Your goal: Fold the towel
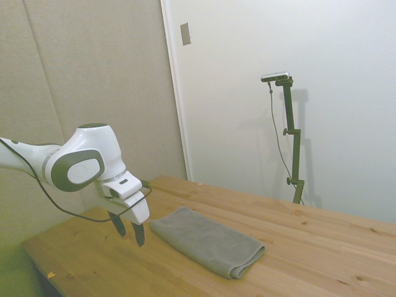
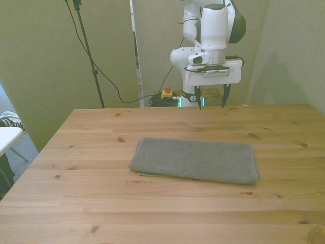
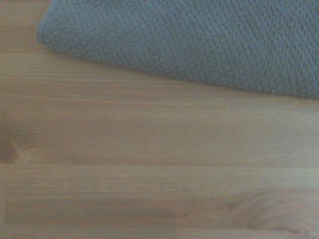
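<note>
Towel flat on table, already doubled. Gripper at towel's 12 o'clock, jaws wide, empty. You approach; next pinch an end edge.

My towel is thick terry cloth, grey-brown and matt; in the wrist view its pile shows as a dense, nubbly loop texture, rough-looking and soft at the rounded edges. The desk under it is pale wood in joined planks, with clear grain lines and dark knots; its surface looks smooth with a low satin sheen. My arm's shell is glossy white plastic with a matt grey inset panel on the joint. My tool has a white plastic body, and its fingers look like dark, matt plastic or rubber.
</note>
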Robot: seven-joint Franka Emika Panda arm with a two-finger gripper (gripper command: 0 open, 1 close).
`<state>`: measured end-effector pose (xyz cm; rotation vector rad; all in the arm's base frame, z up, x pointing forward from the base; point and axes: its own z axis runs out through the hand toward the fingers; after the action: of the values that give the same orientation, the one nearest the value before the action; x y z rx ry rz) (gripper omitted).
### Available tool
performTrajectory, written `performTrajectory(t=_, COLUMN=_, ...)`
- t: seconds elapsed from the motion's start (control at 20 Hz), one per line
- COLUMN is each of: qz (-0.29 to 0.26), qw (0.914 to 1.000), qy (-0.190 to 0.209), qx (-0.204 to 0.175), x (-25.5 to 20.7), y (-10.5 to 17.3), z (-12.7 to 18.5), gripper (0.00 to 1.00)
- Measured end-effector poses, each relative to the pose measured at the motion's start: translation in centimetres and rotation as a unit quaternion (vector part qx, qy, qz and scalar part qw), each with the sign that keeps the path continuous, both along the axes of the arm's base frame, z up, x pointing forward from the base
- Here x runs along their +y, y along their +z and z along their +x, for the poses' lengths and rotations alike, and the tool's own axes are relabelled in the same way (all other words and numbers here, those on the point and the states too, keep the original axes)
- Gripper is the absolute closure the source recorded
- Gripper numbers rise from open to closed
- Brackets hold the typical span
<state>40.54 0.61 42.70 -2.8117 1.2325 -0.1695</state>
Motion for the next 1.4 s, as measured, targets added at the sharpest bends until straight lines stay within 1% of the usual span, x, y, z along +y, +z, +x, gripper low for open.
performTrajectory(t=0.2, qz=0.004, qw=1.0, qy=0.002, qx=-0.007, x=-0.1, y=0.7, z=0.4, gripper=0.0)
performTrajectory(t=0.4, qz=-0.02, qw=0.9997, qy=-0.006, qx=-0.01, x=1.8, y=1.3, z=2.4, gripper=0.0)
performTrajectory(t=0.5, qz=-0.035, qw=0.9992, qy=-0.01, qx=-0.017, x=3.2, y=1.2, z=4.6, gripper=0.0)
performTrajectory(t=0.65, qz=-0.059, qw=0.9975, qy=-0.02, qx=-0.033, x=5.4, y=0.8, z=8.7, gripper=0.0)
performTrajectory(t=0.8, qz=-0.094, qw=0.9941, qy=-0.036, qx=-0.04, x=8.3, y=0.0, z=12.2, gripper=0.0)
performTrajectory(t=0.9, qz=-0.12, qw=0.9912, qy=-0.049, qx=-0.028, x=10.6, y=-1.1, z=14.0, gripper=0.0)
performTrajectory(t=1.1, qz=-0.14, qw=0.9879, qy=-0.065, qx=-0.014, x=14.4, y=-2.8, z=17.4, gripper=0.0)
performTrajectory(t=1.4, qz=-0.172, qw=0.9826, qy=-0.069, qx=0.017, x=16.4, y=-5.7, z=21.0, gripper=0.0)
